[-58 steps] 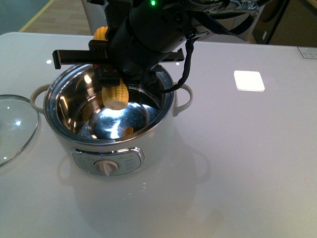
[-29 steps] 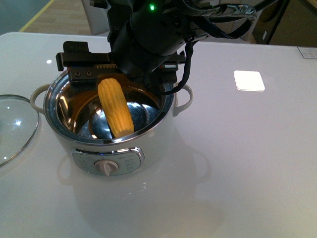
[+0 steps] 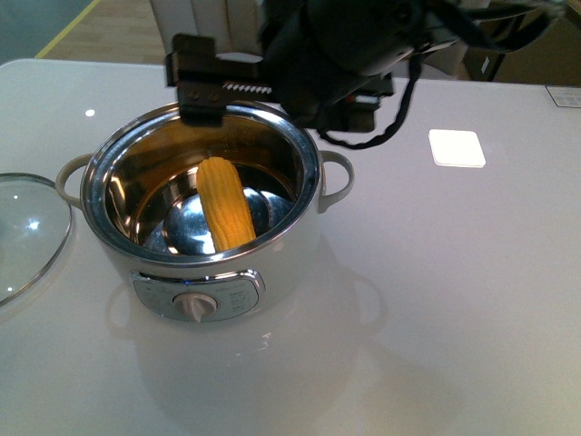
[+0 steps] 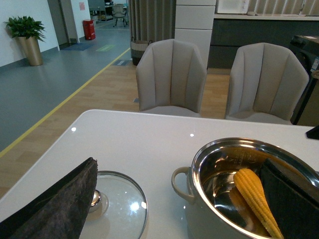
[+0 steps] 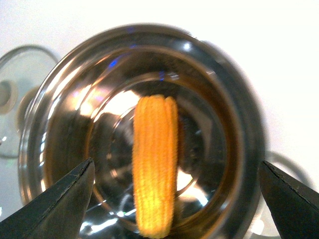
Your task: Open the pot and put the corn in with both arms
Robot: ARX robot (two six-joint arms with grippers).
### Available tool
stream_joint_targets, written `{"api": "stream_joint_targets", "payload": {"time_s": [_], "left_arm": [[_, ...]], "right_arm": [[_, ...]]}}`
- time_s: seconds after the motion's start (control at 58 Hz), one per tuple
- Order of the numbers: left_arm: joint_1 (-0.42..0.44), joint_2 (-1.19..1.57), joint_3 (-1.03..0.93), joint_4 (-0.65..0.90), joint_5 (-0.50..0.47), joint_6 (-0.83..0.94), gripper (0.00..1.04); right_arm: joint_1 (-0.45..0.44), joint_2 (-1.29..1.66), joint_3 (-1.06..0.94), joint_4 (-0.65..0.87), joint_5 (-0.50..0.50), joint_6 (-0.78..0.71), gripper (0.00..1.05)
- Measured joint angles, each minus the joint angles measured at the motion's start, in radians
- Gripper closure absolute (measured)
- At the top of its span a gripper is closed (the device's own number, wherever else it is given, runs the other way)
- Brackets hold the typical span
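The white pot (image 3: 227, 272) stands open on the table, dial facing me. The yellow corn (image 3: 227, 211) lies loose inside its steel bowl, leaning on the near wall. My right gripper (image 3: 277, 95) is open and empty, above the pot's back rim. In the right wrist view it (image 5: 174, 199) looks straight down on the corn (image 5: 154, 164) in the pot (image 5: 249, 124), fingers (image 5: 65, 199) wide apart. My left gripper (image 4: 172, 209) is open and empty, high up, facing the lid and the pot (image 4: 199, 219); the corn (image 4: 254, 199) shows there too. It is out of the front view.
The round glass lid (image 3: 23, 232) lies flat on the table left of the pot; it also shows in the left wrist view (image 4: 119, 209). A white square patch (image 3: 456, 147) is on the table at the right. Two grey chairs (image 4: 172, 74) stand beyond the table's far edge.
My right gripper opened and let go of the corn, which dropped into the pot and settled against its near wall. The gripper then rose and drew back to the right.
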Motion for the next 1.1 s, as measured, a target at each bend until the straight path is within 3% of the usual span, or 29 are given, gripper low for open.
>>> {"api": "stream_joint_targets", "payload": {"time_s": [0.379,0.759,0.914,0.983,1.103], "left_arm": [[0.0,0.0,0.0,0.0,0.0,0.0,0.07],[0.0,0.0,0.0,0.0,0.0,0.0,0.07],[0.0,0.0,0.0,0.0,0.0,0.0,0.07],[0.0,0.0,0.0,0.0,0.0,0.0,0.07],[0.0,0.0,0.0,0.0,0.0,0.0,0.07]], "right_arm": [[-0.198,-0.291,-0.289,0.164,0.218,-0.045,0.09],[-0.303,-0.605,-0.54,0.225,0.266,-0.148,0.09],[-0.38,-0.762,-0.8,0.666,0.102,-0.26,0.35],[-0.431,-0.934,-0.92,0.637,0.052,-0.283,0.52],[-0.507,-1.125,-1.02,0.524,-0.016,-0.293,0.72]]}}
